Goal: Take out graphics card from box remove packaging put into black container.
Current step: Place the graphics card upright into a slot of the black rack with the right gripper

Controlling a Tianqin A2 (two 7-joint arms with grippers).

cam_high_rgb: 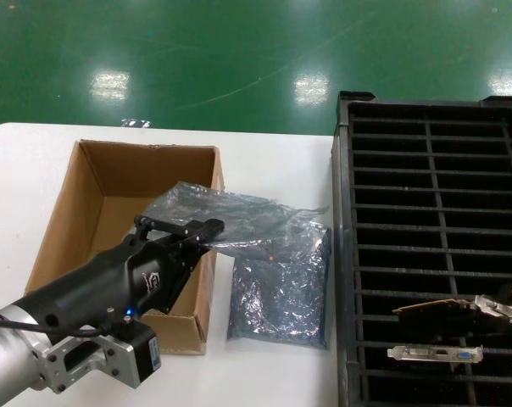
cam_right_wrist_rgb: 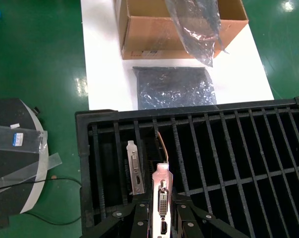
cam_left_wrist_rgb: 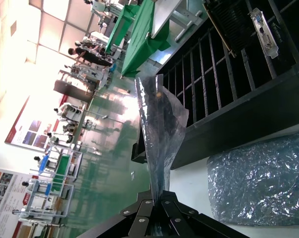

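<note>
Right gripper (cam_right_wrist_rgb: pixel 159 218) clamps the graphics card (cam_right_wrist_rgb: pixel 161 196) upright over the black container (cam_right_wrist_rgb: pixel 238 148) near its front edge, and it could snag a slat, while left gripper (cam_high_rgb: pixel 207 231) pinches the empty packaging (cam_high_rgb: pixel 239 216)

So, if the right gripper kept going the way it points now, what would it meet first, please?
The right gripper, shut on a graphics card, points down into the black container. The card would probably meet the slot bottom first, beside another card; depth is unclear.

box (cam_high_rgb: pixel 112 195) brown | black container (cam_high_rgb: pixel 434 246) black | packaging (cam_high_rgb: pixel 230 216) shiny grey-silver | table (cam_high_rgb: pixel 273 373) white
</note>
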